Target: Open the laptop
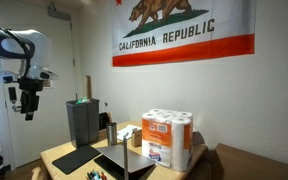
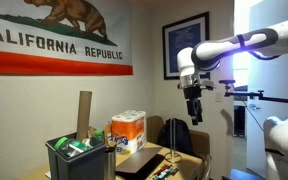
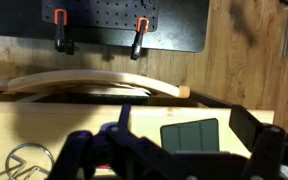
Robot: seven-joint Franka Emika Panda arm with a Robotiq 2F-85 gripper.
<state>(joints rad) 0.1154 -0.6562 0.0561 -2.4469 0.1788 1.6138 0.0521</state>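
The laptop (image 1: 124, 164) lies dark and low on the wooden table (image 1: 52, 152), between the black mat (image 1: 74, 158) and the paper-towel pack (image 1: 167, 138); at this size I cannot tell how far its lid is raised. Above, a California Republic flag (image 1: 184, 30) covers the wall. The robot arm (image 2: 234, 45) reaches in high, well clear of the table. A tall dark box (image 1: 82, 121) stands behind the mat. The gripper (image 2: 195, 112) hangs pointing down, holding nothing; in the wrist view its fingers (image 3: 79, 152) stand apart.
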